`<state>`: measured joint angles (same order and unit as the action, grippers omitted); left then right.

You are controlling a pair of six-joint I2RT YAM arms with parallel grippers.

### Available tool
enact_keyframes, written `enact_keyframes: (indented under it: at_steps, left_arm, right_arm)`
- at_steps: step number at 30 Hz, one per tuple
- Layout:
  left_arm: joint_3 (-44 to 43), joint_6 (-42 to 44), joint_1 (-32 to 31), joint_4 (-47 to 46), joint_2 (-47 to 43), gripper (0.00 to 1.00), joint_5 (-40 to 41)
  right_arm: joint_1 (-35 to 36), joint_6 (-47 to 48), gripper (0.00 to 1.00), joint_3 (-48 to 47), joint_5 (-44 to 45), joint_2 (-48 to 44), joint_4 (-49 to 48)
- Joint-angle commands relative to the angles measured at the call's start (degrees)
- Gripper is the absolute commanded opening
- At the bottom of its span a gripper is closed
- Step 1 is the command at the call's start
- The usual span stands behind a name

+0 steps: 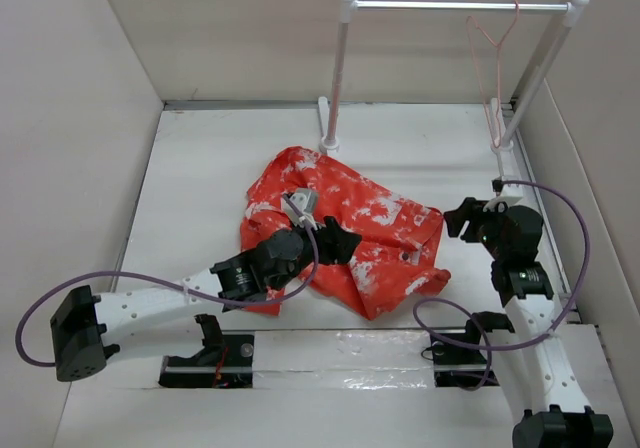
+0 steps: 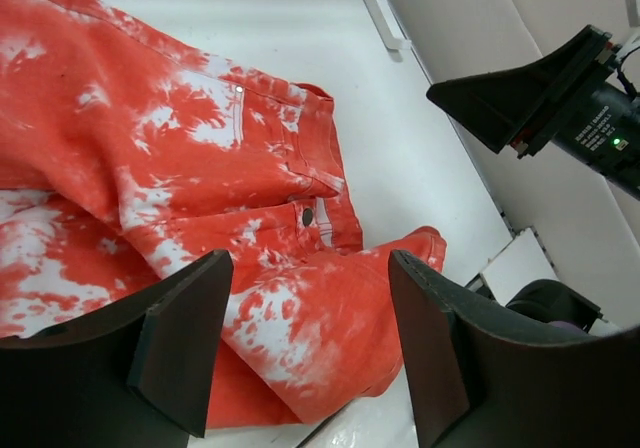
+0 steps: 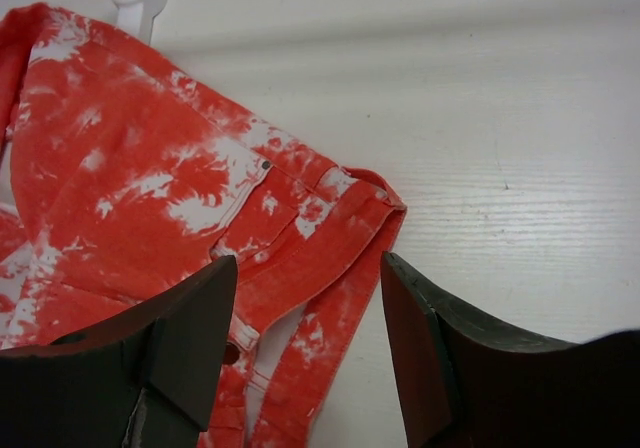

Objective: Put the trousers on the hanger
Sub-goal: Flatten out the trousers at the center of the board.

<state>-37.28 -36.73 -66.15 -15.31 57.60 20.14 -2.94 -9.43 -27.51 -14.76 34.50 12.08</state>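
Note:
The orange-red trousers (image 1: 345, 230) with white splotches lie crumpled in the middle of the table. They also show in the left wrist view (image 2: 200, 178) and the right wrist view (image 3: 170, 198). The thin pinkish wire hanger (image 1: 492, 58) hangs by its hook from the right end of the white rail (image 1: 450, 6). My left gripper (image 1: 345, 243) is open and empty, hovering over the trousers' middle (image 2: 310, 338). My right gripper (image 1: 462, 218) is open and empty just right of the waistband corner (image 3: 310, 338).
The rail's two posts (image 1: 336, 78) stand at the back centre and back right on the white table (image 1: 230, 158). Beige walls close in the left, back and right sides. Purple cables loop off both arms. Black mounts sit at the near edge.

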Motion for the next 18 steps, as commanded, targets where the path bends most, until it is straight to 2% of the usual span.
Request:
enact_keyframes:
  at_steps: [1,6,7,9,10,11,13,14,16,18]
  left_arm:
    - [0.97,-0.54,0.06,-0.42,-3.37,0.63,2.18]
    - [0.80,-0.10,0.67,1.33,-5.22,0.64,2.80]
    - [0.98,-0.10,1.19,1.42,-5.31,0.64,2.80]
    - [1.41,-0.18,1.20,1.25,-5.40,0.64,2.36]
    - [1.68,-0.27,1.20,0.90,-5.40,0.64,2.01]
    - [1.86,-0.10,1.20,0.37,-5.31,0.64,1.40]
    - [3.17,1.04,1.20,-3.38,-5.05,0.58,-2.29]
    - [3.61,1.74,1.20,-4.71,-4.52,0.54,-3.78]
    - [3.88,2.63,0.59,-7.09,-2.77,0.31,-6.68]
    - [3.44,3.59,-1.42,-7.89,-1.01,0.11,-8.18]
  right_arm:
    - [-0.14,0.47,0.65,0.34,-1.93,0.92,-1.00]
    - [-0.14,0.20,0.64,0.87,-2.20,3.46,-2.49]
    - [-0.14,0.20,0.57,1.05,-2.20,3.64,-2.93]
    - [-0.14,-0.06,0.53,1.49,-2.29,3.99,-3.55]
    - [-0.14,-0.06,0.41,1.67,-2.29,4.26,-3.72]
    - [-0.14,-0.23,0.24,2.19,-2.11,4.43,-4.42]
    - [-0.14,-0.41,0.00,2.54,-1.50,5.83,-4.87]
    - [-0.14,-0.59,0.00,2.72,-1.32,6.54,-5.30]
    - [-0.14,-1.29,0.03,3.86,-1.14,9.16,-7.40]
    - [-0.14,-1.73,0.25,4.91,-2.36,11.19,-9.60]
